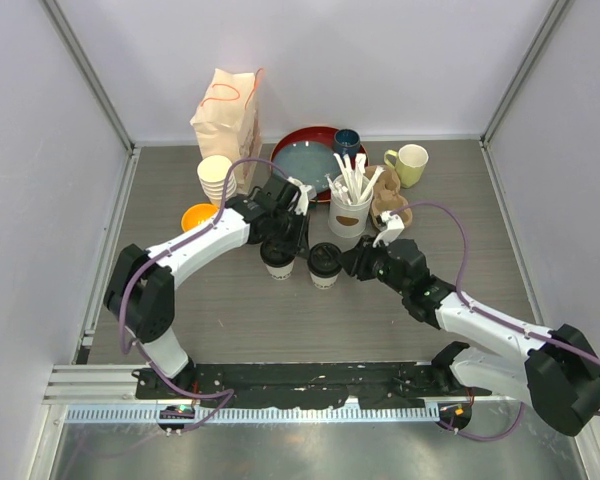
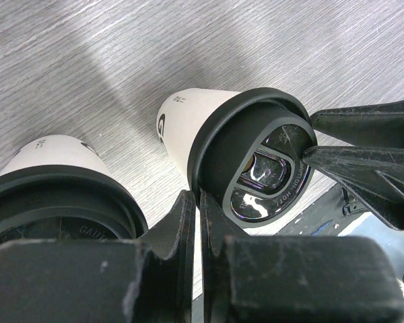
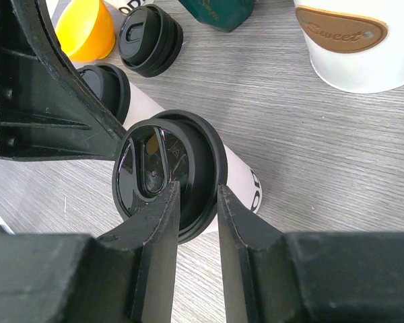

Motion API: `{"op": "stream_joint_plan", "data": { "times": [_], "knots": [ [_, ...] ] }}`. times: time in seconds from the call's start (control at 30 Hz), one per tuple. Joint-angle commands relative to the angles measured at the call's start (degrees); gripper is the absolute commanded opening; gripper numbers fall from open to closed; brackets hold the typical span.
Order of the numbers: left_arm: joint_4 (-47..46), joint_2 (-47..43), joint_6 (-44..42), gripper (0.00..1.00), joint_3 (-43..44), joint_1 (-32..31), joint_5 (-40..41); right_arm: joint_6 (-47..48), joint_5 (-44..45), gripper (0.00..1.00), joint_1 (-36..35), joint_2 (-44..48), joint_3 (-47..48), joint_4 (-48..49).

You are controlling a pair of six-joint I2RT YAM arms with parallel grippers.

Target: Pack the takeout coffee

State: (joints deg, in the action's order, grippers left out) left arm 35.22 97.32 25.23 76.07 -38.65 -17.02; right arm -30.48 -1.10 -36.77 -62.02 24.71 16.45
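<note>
Two cream-white paper cups with black sip lids stand side by side mid-table: the left cup (image 1: 277,257) and the right cup (image 1: 324,264). My left gripper (image 1: 285,240) hangs over the left cup. In the left wrist view its jaws (image 2: 196,198) are shut on nothing, between the left cup (image 2: 54,195) and the right cup (image 2: 246,155). My right gripper (image 1: 348,262) comes at the right cup from the right. In the right wrist view it (image 3: 196,192) pinches the rim of that cup's lid (image 3: 168,171), one finger on top and one outside. The left cup (image 3: 108,87) is partly hidden.
At the back stand a paper bag (image 1: 230,110), a stack of paper cups (image 1: 215,180), an orange bowl (image 1: 197,216), a red plate (image 1: 305,155), a dark teal mug (image 1: 347,142), a yellow-green mug (image 1: 410,165) and a white utensil holder (image 1: 350,212). Loose black lids (image 3: 150,37) lie nearby.
</note>
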Motion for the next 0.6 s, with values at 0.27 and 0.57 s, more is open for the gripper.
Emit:
{"op": "stream_joint_plan", "data": {
  "times": [0.27,0.57],
  "knots": [
    [0.2,1.6,-2.1,0.10,1.5,-2.3,-0.6,5.1,-1.8,0.33,-0.4,0.1,-0.1,-12.0],
    [1.2,0.0,-3.4,0.17,3.6,-0.8,-0.8,8.2,-0.9,0.40,-0.4,1.0,5.6,-15.0]
  ]
}}
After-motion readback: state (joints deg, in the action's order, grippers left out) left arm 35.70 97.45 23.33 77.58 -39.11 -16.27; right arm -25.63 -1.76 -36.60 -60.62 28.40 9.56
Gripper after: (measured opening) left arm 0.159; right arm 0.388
